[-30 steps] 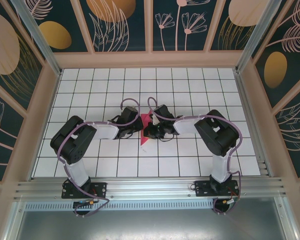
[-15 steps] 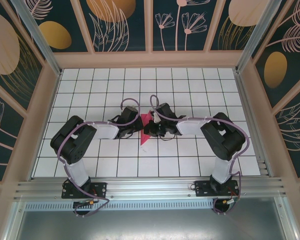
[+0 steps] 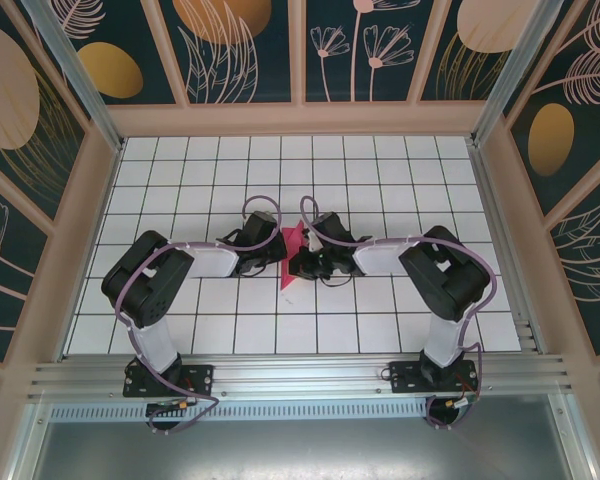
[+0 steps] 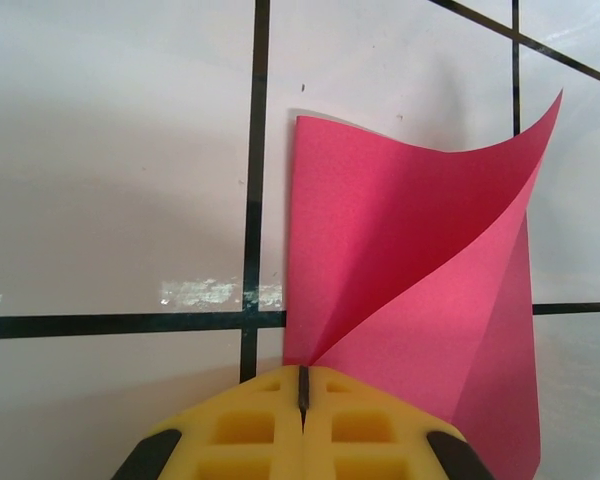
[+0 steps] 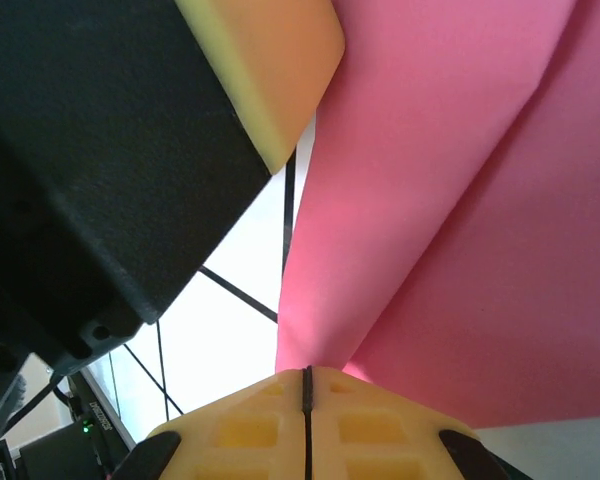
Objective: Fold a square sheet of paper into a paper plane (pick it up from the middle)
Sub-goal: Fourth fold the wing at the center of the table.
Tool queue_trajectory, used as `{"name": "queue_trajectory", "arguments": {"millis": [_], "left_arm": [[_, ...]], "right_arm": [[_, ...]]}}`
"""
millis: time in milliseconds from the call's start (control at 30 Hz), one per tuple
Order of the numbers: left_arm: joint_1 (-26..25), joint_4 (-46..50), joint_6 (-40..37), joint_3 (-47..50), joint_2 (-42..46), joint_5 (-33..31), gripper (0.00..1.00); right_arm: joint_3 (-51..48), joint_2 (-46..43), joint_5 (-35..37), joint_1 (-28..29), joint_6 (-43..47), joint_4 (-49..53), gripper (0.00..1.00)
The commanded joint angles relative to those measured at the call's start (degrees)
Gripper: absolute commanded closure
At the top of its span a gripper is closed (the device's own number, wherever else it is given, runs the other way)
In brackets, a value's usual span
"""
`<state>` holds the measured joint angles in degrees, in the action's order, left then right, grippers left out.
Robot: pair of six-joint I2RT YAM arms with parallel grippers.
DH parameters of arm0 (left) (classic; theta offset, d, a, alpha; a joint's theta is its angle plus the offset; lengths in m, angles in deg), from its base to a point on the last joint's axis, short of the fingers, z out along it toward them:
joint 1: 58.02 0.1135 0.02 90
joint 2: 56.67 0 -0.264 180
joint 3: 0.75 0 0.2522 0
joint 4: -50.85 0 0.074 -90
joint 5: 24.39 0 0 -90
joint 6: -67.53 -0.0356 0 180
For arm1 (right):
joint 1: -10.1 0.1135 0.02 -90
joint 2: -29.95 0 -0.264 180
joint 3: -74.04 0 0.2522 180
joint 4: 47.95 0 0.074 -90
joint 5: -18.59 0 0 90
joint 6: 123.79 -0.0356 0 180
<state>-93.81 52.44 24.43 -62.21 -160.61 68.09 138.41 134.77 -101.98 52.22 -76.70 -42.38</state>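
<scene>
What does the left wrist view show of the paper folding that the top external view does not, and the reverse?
Left wrist view: the left gripper shut on the near edge of the paper, with one flap curling up off the table. Top view: the right gripper meeting the paper from the opposite side, and the patterned walls around the workspace. Both: the pink paper lying on the white gridded table.
</scene>
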Motion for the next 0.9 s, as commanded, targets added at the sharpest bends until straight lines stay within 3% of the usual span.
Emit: {"name": "queue_trajectory", "arguments": {"millis": [0,433,867], "left_arm": [[0.1,4.8,-1.1,0.1,-3.1,-1.1,0.95],[0.1,4.7,-0.8,0.0,-3.8,-0.7,0.95],[0.1,5.1,-2.7,-0.7,-2.6,-0.2,0.95]], "right_arm": [[0.9,1.7,-1.4,0.6,-1.2,-2.3,0.91],[2.7,3.2,-1.5,1.0,-1.3,-2.6,0.9],[2.6,-1.1,5.9,-0.7,-0.4,1.2,0.88]]}}
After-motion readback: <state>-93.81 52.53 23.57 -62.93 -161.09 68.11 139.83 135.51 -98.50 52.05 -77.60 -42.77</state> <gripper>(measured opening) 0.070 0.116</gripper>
